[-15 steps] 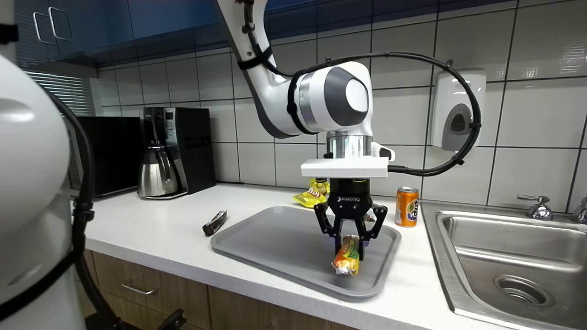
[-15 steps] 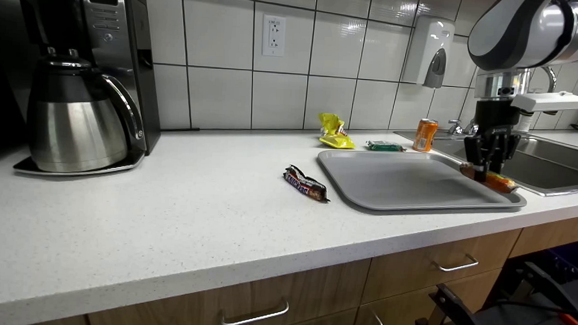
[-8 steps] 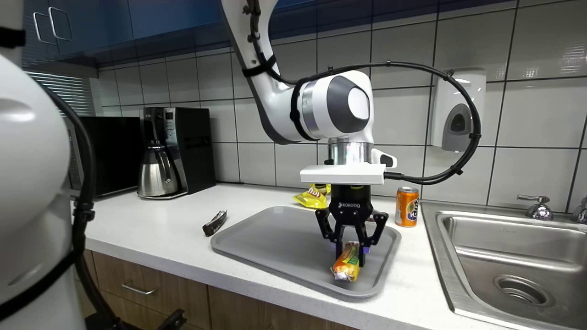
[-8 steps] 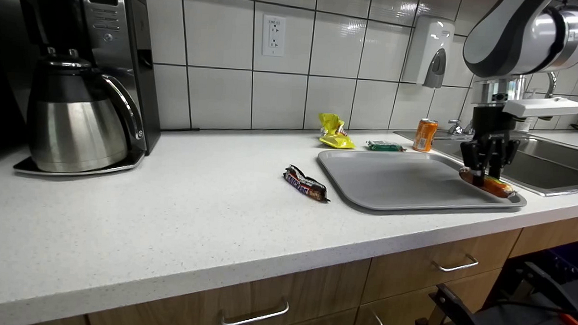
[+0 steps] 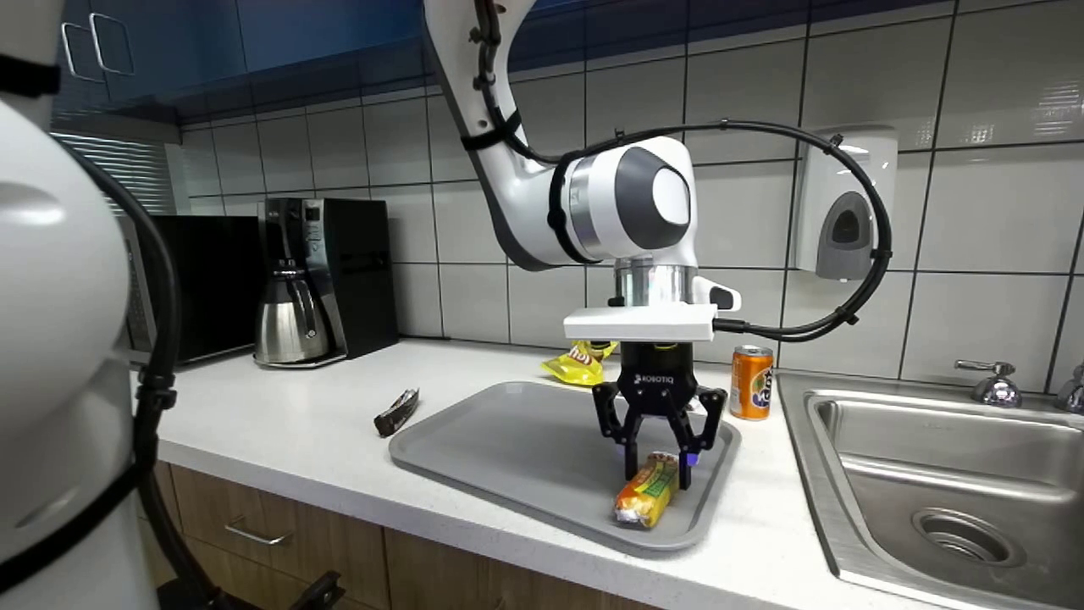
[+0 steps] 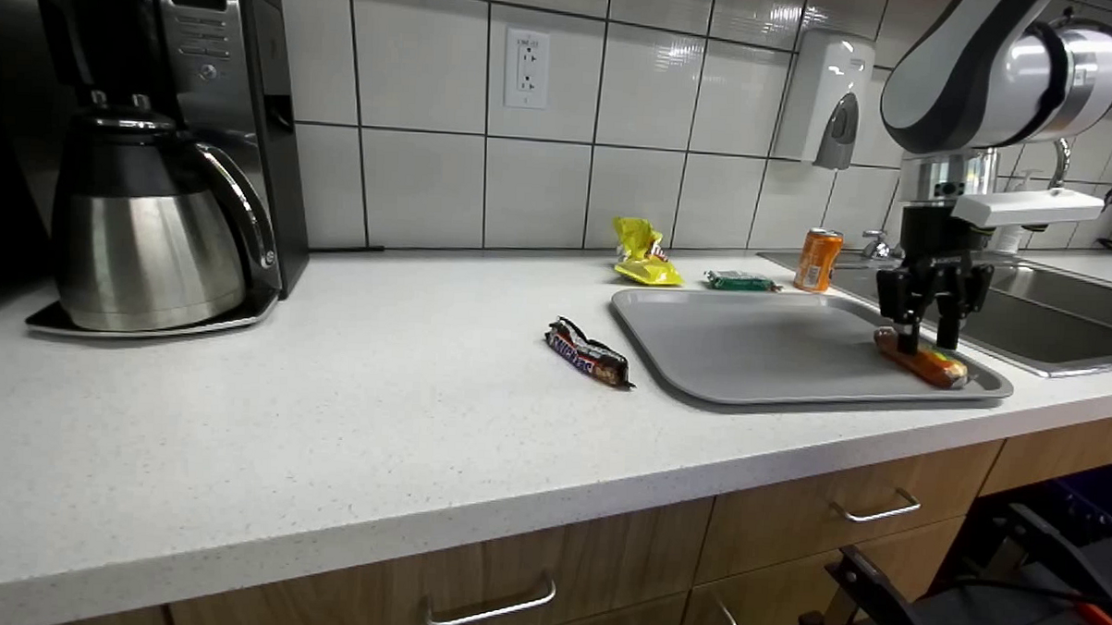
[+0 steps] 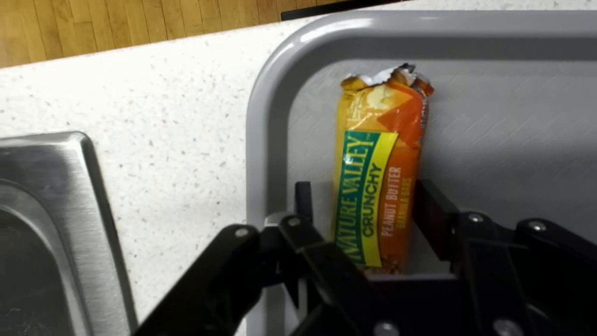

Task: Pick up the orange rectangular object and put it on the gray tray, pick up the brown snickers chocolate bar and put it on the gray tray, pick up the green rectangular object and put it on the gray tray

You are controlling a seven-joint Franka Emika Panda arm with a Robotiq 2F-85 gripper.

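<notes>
Placing the orange bar (image 7: pixel 377 177): one of three transfers all but complete

The orange bar lay on the gray tray (image 5: pixel 525 449), near the end beside the sink (image 5: pixel 820 474); this placement was judged done, save for lifting clear. Two transfers were outstanding. In an exterior view, the Snickers bar (image 6: pixel 590 353) rested on the counter (image 6: pixel 331 388) just beside the tray's opposite end, and the green bar (image 6: pixel 740 282) lay on the counter beyond the tray's wall-side edge, near the orange can (image 6: pixel 818 260).

The arm (image 5: pixel 644 199) reached over the tray with its last links bent, so that the gripper (image 5: pixel 658 476) pointed straight down, its tips low and astride the orange bar. The gripper was spread: in the wrist view, one of the fingers (image 7: pixel 303 200) stood apart from the wrapper across a visible gap, while its partner stood just beside the other edge; whether it touched could not be told. The bar therefore seemed unheld, and a vertical lift would probably have left it in place.
</notes>
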